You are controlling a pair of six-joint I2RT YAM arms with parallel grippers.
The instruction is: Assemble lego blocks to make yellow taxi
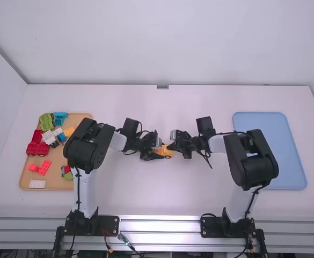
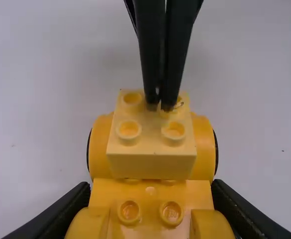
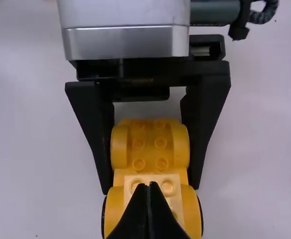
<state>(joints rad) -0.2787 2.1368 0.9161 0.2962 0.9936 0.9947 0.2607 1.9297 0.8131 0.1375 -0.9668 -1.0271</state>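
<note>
And the left hand (image 1: 159,151) has the yellow taxi body (image 3: 149,144) gripped by its sides, mid-counter (image 1: 162,201)! The pale yellow block (image 2: 151,163) sits on top, between the wheels, and there's the right hand (image 1: 169,147), clenched, fingertips together right at its studs.
</note>
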